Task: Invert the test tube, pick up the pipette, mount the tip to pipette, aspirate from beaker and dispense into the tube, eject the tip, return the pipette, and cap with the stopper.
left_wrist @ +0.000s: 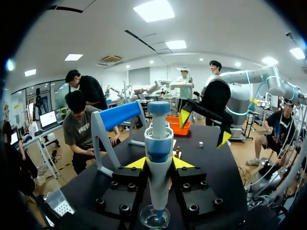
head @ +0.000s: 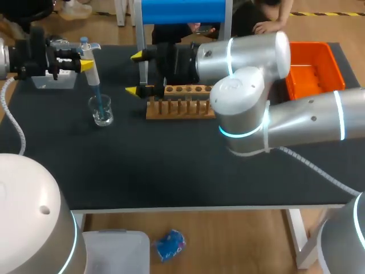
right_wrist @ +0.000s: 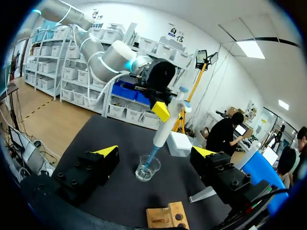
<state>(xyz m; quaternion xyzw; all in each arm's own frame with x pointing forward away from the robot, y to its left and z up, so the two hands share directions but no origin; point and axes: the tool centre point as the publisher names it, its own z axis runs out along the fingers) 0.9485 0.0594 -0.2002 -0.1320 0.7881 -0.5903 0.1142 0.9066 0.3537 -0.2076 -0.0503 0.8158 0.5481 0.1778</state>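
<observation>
Left jaws clamped on the pipette (head: 91,67) — its blue tip (head: 98,97) dips into the glass beaker (head: 101,114) on the dark worktop (head: 171,165); right jaws wide apart — just beside the wooden rack (head: 181,107)

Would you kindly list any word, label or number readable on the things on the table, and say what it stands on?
None can be read.
The pipette shows no legible print.
Any marks on the beaker are too small to read.
The rack bears no visible text.
</observation>
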